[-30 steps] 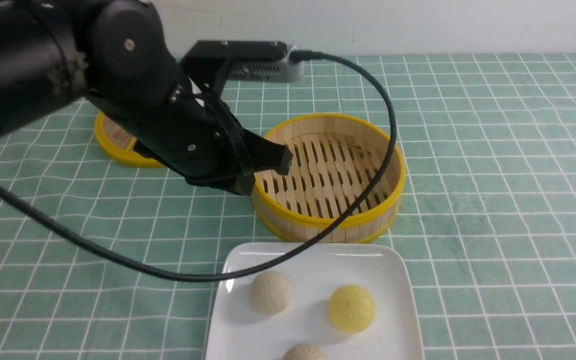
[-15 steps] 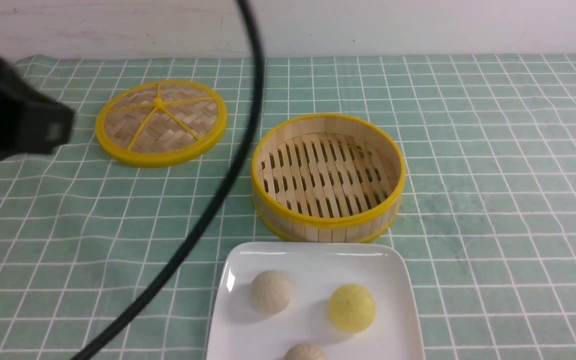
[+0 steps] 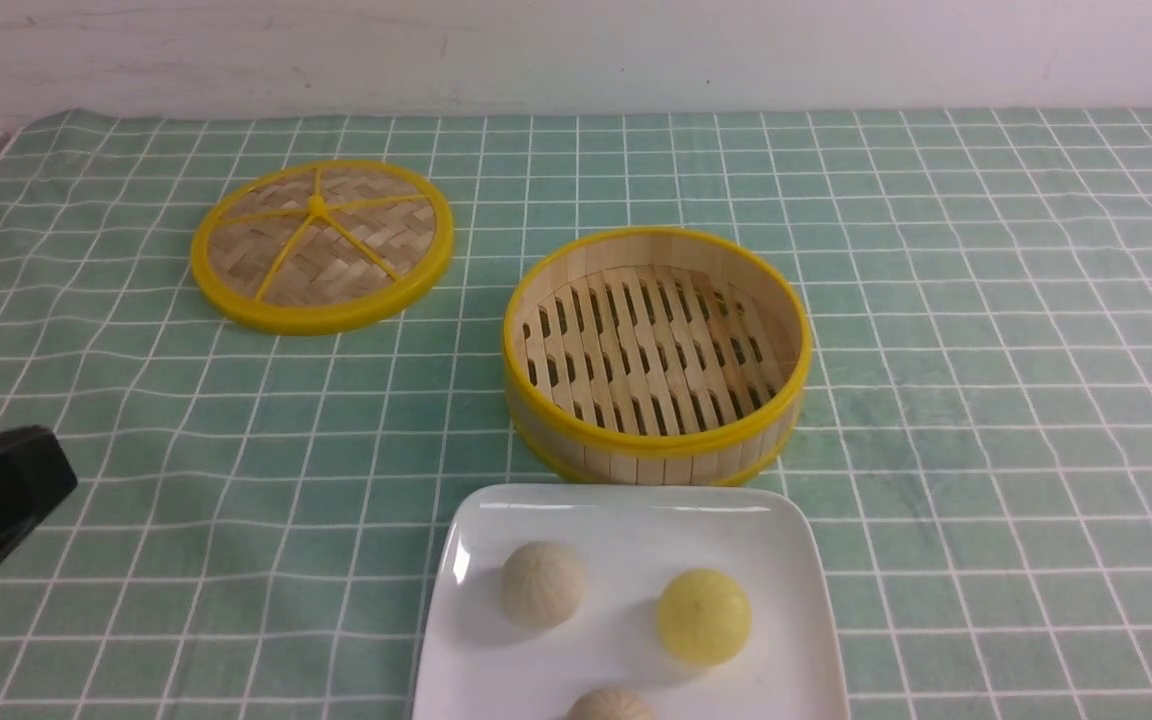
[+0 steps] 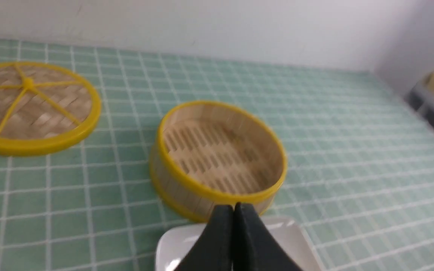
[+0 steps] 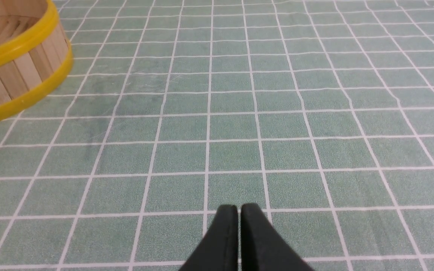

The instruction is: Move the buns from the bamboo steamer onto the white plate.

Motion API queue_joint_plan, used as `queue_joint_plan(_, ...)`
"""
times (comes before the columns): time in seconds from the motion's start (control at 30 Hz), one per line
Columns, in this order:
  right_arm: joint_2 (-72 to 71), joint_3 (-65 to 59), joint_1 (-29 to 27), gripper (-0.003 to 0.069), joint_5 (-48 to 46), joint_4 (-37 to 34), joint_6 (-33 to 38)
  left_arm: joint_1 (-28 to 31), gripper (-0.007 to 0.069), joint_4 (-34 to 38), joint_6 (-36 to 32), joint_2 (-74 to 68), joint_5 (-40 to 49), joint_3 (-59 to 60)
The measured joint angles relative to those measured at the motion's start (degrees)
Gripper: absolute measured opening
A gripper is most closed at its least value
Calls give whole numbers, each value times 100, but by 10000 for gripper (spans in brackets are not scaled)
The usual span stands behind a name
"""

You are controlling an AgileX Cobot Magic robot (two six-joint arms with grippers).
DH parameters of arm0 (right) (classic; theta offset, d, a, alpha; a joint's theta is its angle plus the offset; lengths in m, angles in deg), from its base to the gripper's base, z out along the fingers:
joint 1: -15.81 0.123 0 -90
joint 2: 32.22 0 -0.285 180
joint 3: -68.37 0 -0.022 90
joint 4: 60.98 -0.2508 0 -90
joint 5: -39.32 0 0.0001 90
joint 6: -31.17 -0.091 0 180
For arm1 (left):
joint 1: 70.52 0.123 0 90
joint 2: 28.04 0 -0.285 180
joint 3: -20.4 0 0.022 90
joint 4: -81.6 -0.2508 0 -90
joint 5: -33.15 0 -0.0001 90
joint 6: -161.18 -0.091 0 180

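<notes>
The bamboo steamer (image 3: pixel 656 355) stands empty at the middle of the cloth, also visible in the left wrist view (image 4: pixel 217 158) and partly in the right wrist view (image 5: pixel 13 56). Just in front of it lies the white plate (image 3: pixel 626 520), holding the cream-white bun (image 3: pixel 542 584) and the pale yellow bun (image 3: pixel 703 616). A browner bun (image 3: pixel 609 705) is cut by the frame's bottom edge. My left gripper (image 4: pixel 234 206) is shut and empty, a black tip at the front view's left edge (image 3: pixel 36 460). My right gripper (image 5: pixel 238 207) is shut over bare cloth, unseen in the front view.
The flat woven lid (image 3: pixel 321 245) with yellow spokes lies at the back left. A green checked cloth (image 3: pixel 986 380) covers the table up to a white wall. A grey and yellow object (image 4: pixel 433 94) shows blurred beyond the cloth's edge in the left wrist view.
My left arm has pulled away from the steamer, swinging left and back toward me until only its tip shows at the left edge. The cable has left the view. Buns and steamer stayed put.
</notes>
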Motion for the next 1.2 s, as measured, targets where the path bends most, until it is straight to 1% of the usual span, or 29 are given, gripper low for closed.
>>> queue_joint_plan(0.07, 0, 0, 0, 40, 0, 0, 0, 0, 13, 40, 77, 110, -510, 186)
queue_joint_plan(0.13, 0, 0, 0, 44, 0, 0, 0, 0, 13, 39, 90, 122, -725, 241)
queue_joint_plan(0.7, 0, 0, 0, 74, 7, 1, 0, 0, 26, 39, 105, 116, -698, 335)
queue_joint_plan(0.83, 0, 0, 0, 74, 7, 1, 0, 41, 26, -191, 100, 116, -776, 637)
queue_joint_plan(0.9, 0, -4, 0, 74, 7, 1, 0, 192, 26, -298, 100, 116, -866, 845)
queue_joint_plan(1.03, 0, -4, 0, 78, 7, 1, 0, 889, 30, -351, 91, 122, -1060, 1486)
queue_joint_plan(1.07, 0, -4, 0, 79, 7, 1, 0, 979, 31, -351, 85, 122, -1088, 1598)
queue_joint_plan(1.1, 0, -4, 0, 80, 7, 1, 0, 1339, 34, -362, 80, 122, -1211, 1878)
queue_joint_plan(1.13, 0, -4, 0, 81, 7, 1, 0, 1476, 34, -369, 80, 122, -1271, 2048)
queue_joint_plan(1.17, 0, -4, 0, 83, 7, 1, 0, 1745, 34, -374, 80, 128, -1373, 2306)
queue_joint_plan(1.2, 0, -4, 0, 83, 7, 1, 0, 1832, 34, -374, 80, 134, -1405, 2348)
